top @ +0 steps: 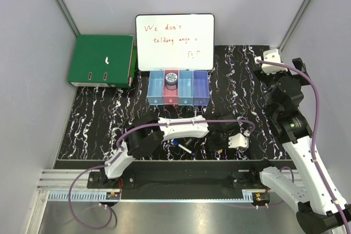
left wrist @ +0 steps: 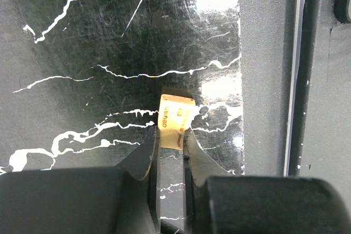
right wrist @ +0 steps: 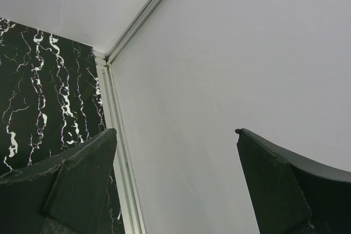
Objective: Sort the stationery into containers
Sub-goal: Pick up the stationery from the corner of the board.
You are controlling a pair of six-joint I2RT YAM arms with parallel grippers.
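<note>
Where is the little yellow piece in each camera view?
Top external: near front edge, mostly hidden under the left tool.
Left wrist: centre, yellow piece between the tool's fingers.
Right wrist: not in it.
Shared landmark: black marbled table.

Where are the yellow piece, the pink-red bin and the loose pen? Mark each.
yellow piece (left wrist: 174,120), left wrist view, its printed face.
pink-red bin (top: 171,100), top external view, its front wall.
loose pen (top: 183,147), top external view, mid-barrel.
</note>
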